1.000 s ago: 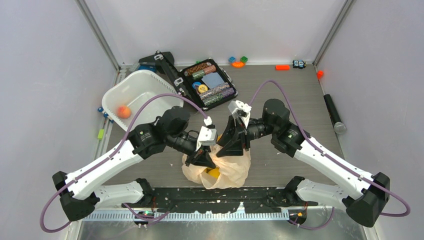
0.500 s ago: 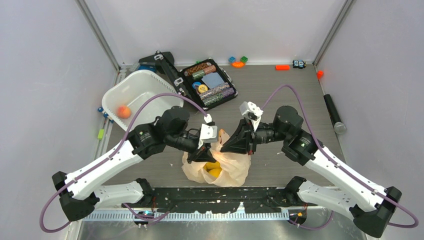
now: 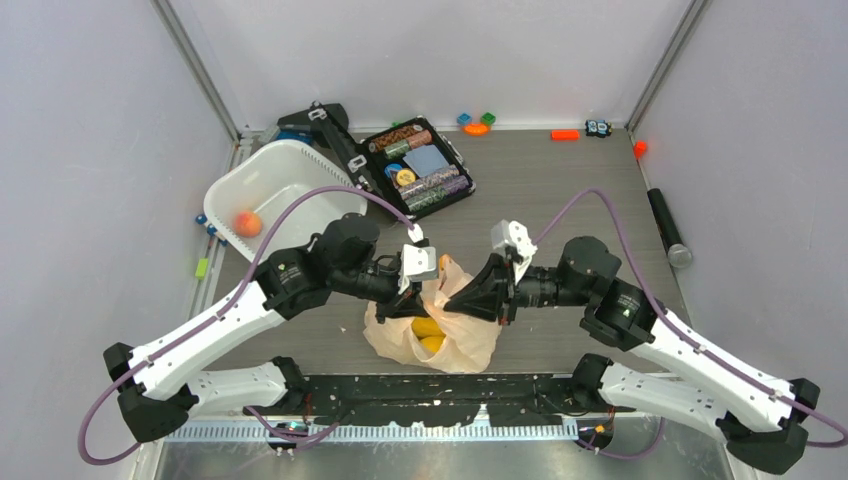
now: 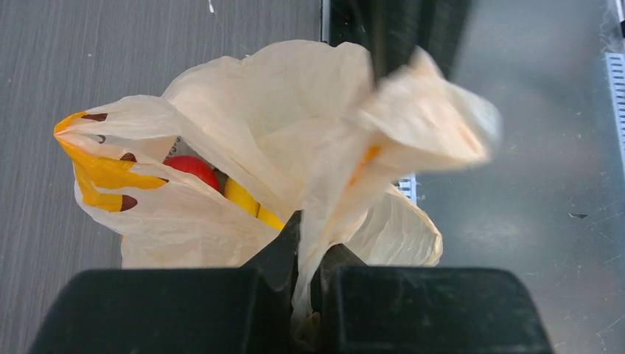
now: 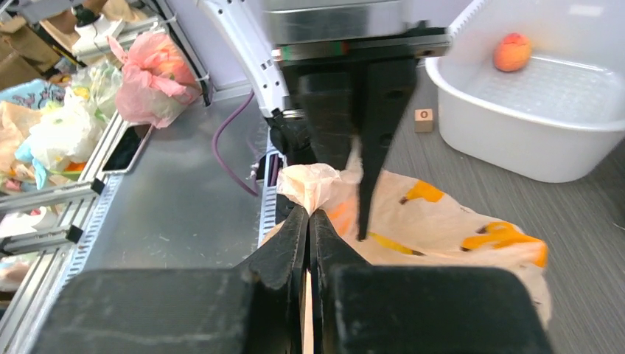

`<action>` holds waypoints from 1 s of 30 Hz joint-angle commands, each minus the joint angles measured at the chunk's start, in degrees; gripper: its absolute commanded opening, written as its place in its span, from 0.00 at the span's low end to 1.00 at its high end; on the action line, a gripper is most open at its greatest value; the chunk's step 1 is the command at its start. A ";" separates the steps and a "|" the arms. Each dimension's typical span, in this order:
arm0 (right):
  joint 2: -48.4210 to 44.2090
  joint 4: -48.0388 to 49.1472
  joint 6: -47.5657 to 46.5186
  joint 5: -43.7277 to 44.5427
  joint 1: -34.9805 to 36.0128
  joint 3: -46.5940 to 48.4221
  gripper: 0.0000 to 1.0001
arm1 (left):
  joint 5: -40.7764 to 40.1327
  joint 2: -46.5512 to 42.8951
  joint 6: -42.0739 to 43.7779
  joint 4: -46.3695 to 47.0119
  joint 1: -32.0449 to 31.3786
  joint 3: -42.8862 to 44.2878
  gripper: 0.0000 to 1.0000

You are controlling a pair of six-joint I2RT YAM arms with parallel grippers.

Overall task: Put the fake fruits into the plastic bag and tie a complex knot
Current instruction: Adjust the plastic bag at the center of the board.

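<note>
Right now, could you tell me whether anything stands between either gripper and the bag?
Nothing visible does. The left gripper and the right gripper are each shut on a bunched part of the bag itself.

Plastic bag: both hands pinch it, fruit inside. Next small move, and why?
Probably draw the right hand slightly rightward, away from the left hand, to tension the plastic bag. Both hands are shut on bunched film above the fake fruits, and the film between them looks crumpled, not taut.
</note>
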 commanded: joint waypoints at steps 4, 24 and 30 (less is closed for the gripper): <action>1.25 0.08 -6.40 15.18 15.30 1.35 0.05 | -6.60 -0.28 -1.75 -0.63 0.84 1.60 0.00; 14.58 -3.15 -13.74 55.23 29.46 -1.35 0.05 | -6.30 -1.31 -6.79 -0.57 2.08 2.64 0.00; 14.08 -0.83 -13.82 56.22 29.74 -3.36 0.05 | -7.34 -2.74 -11.49 -0.72 2.11 1.75 0.03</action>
